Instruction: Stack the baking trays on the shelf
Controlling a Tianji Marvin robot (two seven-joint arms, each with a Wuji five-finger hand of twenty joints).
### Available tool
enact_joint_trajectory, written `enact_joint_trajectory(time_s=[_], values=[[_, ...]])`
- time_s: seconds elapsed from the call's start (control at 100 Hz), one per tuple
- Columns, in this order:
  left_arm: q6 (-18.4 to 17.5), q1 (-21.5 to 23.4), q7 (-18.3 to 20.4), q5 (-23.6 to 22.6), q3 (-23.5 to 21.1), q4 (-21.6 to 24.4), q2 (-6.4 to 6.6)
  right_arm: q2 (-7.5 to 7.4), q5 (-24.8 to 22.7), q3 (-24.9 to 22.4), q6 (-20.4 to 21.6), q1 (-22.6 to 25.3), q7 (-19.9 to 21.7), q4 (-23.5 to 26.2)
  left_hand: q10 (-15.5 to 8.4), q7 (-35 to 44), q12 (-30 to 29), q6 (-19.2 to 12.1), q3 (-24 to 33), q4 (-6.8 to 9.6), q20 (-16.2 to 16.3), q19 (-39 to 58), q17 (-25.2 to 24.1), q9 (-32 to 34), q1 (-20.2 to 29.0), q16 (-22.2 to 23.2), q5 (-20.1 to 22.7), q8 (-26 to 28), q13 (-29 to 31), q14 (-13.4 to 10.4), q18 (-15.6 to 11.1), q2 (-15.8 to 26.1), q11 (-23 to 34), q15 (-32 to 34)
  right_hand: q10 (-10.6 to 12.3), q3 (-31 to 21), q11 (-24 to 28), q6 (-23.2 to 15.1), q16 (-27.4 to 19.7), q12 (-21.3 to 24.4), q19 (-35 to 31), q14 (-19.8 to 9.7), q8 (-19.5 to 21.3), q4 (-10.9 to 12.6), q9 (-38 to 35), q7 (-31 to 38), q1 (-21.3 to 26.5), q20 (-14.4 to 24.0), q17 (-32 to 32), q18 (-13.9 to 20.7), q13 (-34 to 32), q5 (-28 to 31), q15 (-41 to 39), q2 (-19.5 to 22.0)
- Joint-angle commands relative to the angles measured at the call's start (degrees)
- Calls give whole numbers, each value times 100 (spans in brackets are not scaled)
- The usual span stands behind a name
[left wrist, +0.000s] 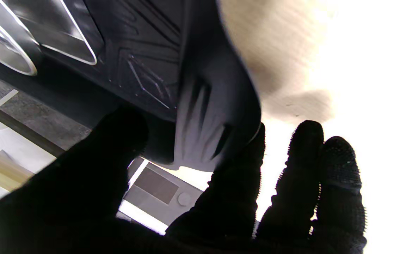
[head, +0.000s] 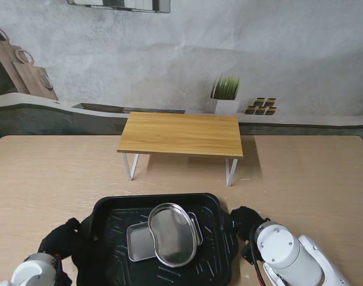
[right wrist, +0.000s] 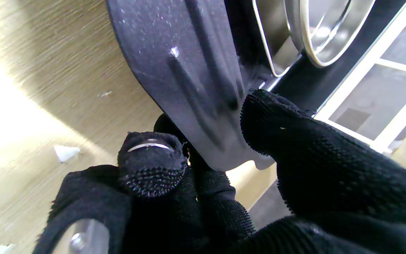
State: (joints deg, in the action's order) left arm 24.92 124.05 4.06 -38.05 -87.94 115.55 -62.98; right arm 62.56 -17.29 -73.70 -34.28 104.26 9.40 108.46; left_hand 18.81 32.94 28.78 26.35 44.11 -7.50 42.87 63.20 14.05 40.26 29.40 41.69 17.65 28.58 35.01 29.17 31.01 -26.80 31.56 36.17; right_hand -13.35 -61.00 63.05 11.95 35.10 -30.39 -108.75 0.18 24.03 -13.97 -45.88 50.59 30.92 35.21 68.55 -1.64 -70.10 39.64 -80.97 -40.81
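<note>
A black baking tray [head: 157, 200] lies near me on the table, with its near side past the table edge. Inside it an oval metal tray [head: 172, 233] rests partly on a rectangular metal tray [head: 138, 243]. My left hand [head: 63, 239] is closing on the tray's left handle [left wrist: 213, 116], thumb on the inner side and fingers [left wrist: 305, 165] outside. My right hand [head: 244, 222] pinches the right handle [right wrist: 196, 91] between thumb [right wrist: 294, 141] and fingers. The wooden shelf [head: 181, 134] on white legs stands farther from me, its top bare.
A potted plant [head: 225, 95] and small dark blocks [head: 262, 106] sit on the ledge behind the shelf. Wooden cutting boards lean on the wall at far left. Small white scraps [right wrist: 66, 152] lie on the table by my right hand.
</note>
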Motion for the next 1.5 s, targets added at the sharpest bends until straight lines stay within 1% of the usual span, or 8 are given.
enact_joint_trajectory(time_s=[0.0, 0.14, 0.25, 0.29, 0.33, 0.49, 0.82, 1.49], values=[[48, 134, 20, -21, 54, 82, -50, 58, -2, 15, 73, 35, 74, 133, 16, 226, 116, 222, 33, 136, 40, 263, 120, 138, -135, 123, 133, 139, 209, 238, 211, 66, 222, 209, 53, -59, 118, -500, -39, -70, -506, 801, 97, 329, 123, 165, -142, -55, 80, 1638, -485, 193, -86, 79], [295, 149, 100, -254, 188, 109, -17, 50, -34, 29, 95, 50, 88, 147, -243, 603, 429, 246, 443, 183, 153, 654, 623, 383, 208, 216, -9, 451, 666, 53, 226, -10, 700, 596, 63, -140, 143, -538, -47, -79, -509, 796, 123, 327, 118, 191, 11, -65, 81, 1637, -486, 145, -85, 22], [436, 36, -3, -289, 356, 19, -28, 28, -85, 56, 127, 55, 148, 145, -534, 1188, 737, 217, 844, 210, 275, 1068, 1139, 706, 654, 330, -123, 798, 1160, -103, 243, -43, 1245, 1056, 111, -335, 242, -686, -71, 320, -487, 667, -121, 215, 67, 691, 790, -100, 81, 1718, -493, -119, -78, -183], [466, -21, -130, -245, 420, -32, -50, 26, -74, 72, 130, 47, 160, 137, -616, 1425, 1134, 211, 693, -121, 299, 1211, 1345, 968, 1162, 339, -111, 934, 1367, -145, 286, -247, 1295, 1213, 110, -433, 257, -740, -67, 400, -478, 657, -183, 220, 9, 813, 1190, -100, 81, 1738, -494, -140, -79, -208], [480, -76, -266, -162, 476, -81, -77, 21, -70, 90, 127, 35, 178, 129, -725, 1633, 1396, 201, 523, -272, 330, 1372, 1571, 1293, 1629, 354, -51, 1044, 1590, -191, 346, -427, 1241, 1371, 153, -533, 270, -783, -53, 438, -474, 591, -229, 236, -50, 873, 1565, -91, 85, 1787, -499, -94, -90, -154], [315, -204, -779, 343, 566, -194, -209, 42, 134, 85, 66, 29, 161, 164, -856, 2262, 1720, 84, 241, -296, 316, 1683, 2085, 2101, 2812, 310, 264, 940, 2147, -126, 621, -509, 983, 1640, 190, -1246, 135, -847, 220, 532, -703, 614, -167, 46, -437, 727, 1867, 127, 136, 1905, -490, 383, -363, -231], [140, -229, -548, 744, 321, 77, -207, 35, 728, -152, -421, 18, 372, 487, -597, 2597, 1949, 24, 248, -302, 553, 2239, 2448, 2211, 3006, 718, 495, 655, 2558, -175, 674, -388, 1694, 2401, -8, -1313, 49, -692, 733, 443, -1105, 402, -87, -23, -564, 570, 1948, 564, 245, 2327, -502, 591, -915, -57], [250, -409, 297, 760, 51, 451, -46, -108, 814, -213, -1026, -330, 835, 745, -391, 2694, 2232, -6, -77, -257, 638, 2545, 2794, 2361, 3281, 938, 853, 583, 2901, -285, 694, -203, 1988, 2814, -123, -1251, 75, -552, 1146, 332, -1122, -18, -94, 3, -519, 516, 1974, 1295, 365, 2733, -518, 576, -1400, 67]])
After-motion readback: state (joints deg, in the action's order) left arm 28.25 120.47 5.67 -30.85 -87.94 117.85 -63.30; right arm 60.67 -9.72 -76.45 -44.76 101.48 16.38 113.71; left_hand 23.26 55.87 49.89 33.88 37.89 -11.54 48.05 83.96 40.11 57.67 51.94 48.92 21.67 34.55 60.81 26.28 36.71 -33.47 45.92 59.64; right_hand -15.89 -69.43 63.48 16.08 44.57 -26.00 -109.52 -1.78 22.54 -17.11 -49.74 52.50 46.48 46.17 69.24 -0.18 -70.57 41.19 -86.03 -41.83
